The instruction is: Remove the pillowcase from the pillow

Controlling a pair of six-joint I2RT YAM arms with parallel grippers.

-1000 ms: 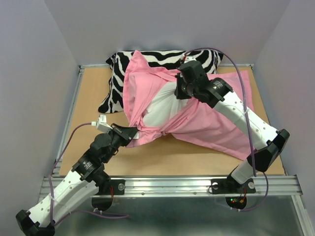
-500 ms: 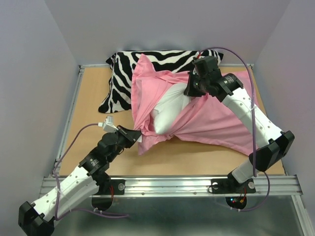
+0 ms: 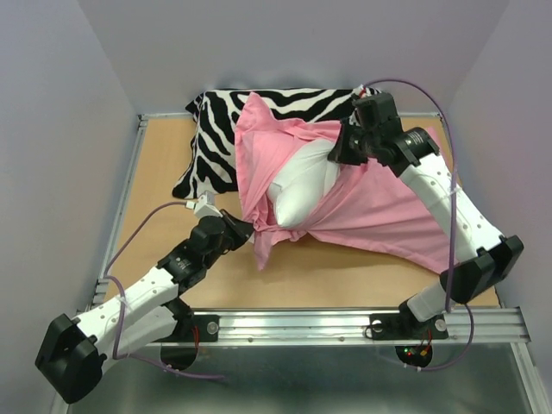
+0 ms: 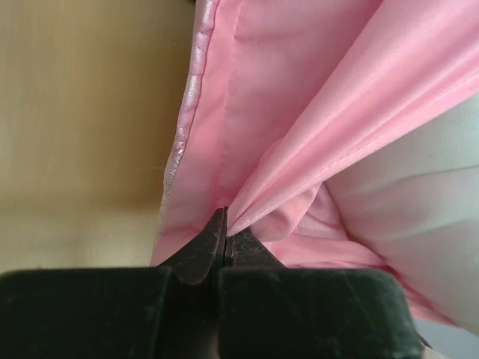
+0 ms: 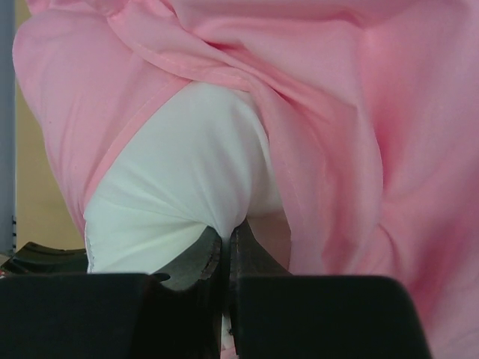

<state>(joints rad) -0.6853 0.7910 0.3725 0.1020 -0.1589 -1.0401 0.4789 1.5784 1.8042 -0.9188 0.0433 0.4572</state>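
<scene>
While left hand [image 4: 225, 223] pinches pillowcase [image 4: 284, 97] edge, pillow [image 3: 302, 185] protrudes.

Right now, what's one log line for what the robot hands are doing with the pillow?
left gripper: shut on pillowcase | right gripper: shut on pillow | pillow: partly exposed | zebra cushion: far side, partly under pillowcase

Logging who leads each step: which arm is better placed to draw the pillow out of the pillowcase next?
Right. The right gripper is shut on the exposed white pillow; the left gripper only pinches the pillowcase fabric, likely anchoring it.
</scene>
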